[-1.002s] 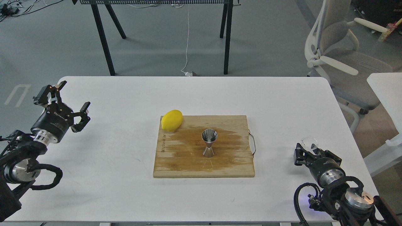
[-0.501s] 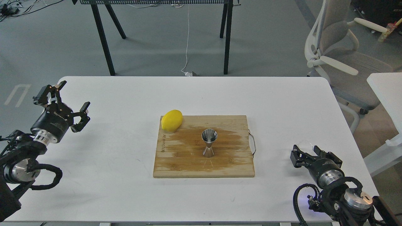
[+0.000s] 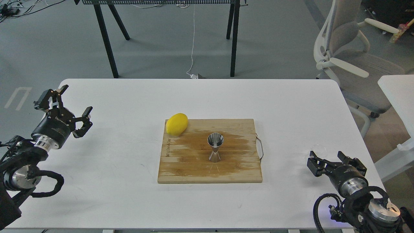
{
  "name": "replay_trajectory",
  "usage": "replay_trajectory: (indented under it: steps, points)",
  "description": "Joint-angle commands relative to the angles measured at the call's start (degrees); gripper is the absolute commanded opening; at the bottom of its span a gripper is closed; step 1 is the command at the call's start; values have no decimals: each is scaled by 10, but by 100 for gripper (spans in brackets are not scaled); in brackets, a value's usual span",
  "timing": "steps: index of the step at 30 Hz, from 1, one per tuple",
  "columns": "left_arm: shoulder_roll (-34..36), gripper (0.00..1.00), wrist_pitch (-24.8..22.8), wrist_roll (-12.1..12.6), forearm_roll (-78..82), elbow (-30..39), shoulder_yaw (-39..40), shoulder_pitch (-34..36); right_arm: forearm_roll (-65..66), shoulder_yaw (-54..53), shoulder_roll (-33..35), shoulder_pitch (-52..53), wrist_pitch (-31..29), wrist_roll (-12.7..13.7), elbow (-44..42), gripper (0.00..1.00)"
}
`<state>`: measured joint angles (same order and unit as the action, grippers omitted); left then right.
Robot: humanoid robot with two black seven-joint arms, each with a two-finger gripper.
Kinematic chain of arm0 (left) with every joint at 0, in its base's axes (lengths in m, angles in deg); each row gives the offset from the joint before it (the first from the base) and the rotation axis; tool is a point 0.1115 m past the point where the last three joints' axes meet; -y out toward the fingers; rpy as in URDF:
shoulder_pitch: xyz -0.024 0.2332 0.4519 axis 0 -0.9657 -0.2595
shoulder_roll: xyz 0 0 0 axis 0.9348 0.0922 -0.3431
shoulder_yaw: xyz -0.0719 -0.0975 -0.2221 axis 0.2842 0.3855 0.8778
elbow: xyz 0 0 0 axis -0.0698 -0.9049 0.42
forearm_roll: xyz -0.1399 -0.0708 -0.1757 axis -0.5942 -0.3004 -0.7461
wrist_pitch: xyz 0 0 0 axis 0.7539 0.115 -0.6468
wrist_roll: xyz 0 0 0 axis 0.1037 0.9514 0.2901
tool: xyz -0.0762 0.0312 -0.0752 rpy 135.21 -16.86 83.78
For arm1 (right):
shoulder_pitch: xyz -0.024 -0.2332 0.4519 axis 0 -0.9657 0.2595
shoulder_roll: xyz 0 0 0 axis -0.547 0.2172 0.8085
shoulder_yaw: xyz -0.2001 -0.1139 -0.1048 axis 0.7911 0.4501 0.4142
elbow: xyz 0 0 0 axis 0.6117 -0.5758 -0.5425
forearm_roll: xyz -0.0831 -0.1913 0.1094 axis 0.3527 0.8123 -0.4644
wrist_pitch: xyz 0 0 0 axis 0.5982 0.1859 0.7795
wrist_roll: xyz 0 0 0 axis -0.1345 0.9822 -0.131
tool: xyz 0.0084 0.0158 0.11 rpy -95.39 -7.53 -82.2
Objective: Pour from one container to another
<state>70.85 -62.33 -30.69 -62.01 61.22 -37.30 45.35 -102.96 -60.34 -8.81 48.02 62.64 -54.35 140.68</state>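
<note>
The steel jigger (image 3: 215, 147) stands upright in the middle of the wooden cutting board (image 3: 194, 171). The clear glass cup (image 3: 318, 150) shows only faintly on the white table near the right edge. It stands just beyond my right gripper (image 3: 334, 160), apart from the fingers as far as I can see. That gripper is open with nothing between its fingers. Far off at the table's left edge, my left gripper (image 3: 66, 104) is raised and open, holding nothing.
A yellow lemon (image 3: 177, 123) lies on the board's far left corner. The board has a metal handle (image 3: 260, 148) on its right side and a wet stain around the jigger. An office chair (image 3: 352, 55) and a second white table (image 3: 399, 94) stand to the right.
My right gripper held the glass cup a second ago, lowered it, let go and drew back towards me and to the right. The left arm barely moved.
</note>
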Motion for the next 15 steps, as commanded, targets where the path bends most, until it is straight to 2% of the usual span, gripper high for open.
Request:
replay_trajectory:
  steps: [1, 8, 10, 12, 15]
  points:
    - [-7, 100, 0, 0, 0, -12, 0, -1, 0, 1, 20, -7, -35, 18, 21, 97]
    - [-15, 100, 0, 0, 0, -11, 0, 2, 0, 1, 26, -7, -54, 22, 29, 98]
    - [-14, 100, 0, 0, 0, -12, 0, 2, 0, -3, 32, -7, -59, 33, 51, 98]
    - [-12, 100, 0, 0, 0, -12, 1, 2, 0, -9, 39, -8, -93, 53, 72, 99]
    - [-11, 100, 0, 0, 0, -12, 1, 1, 3, -11, 57, -1, -208, 91, 66, 99]
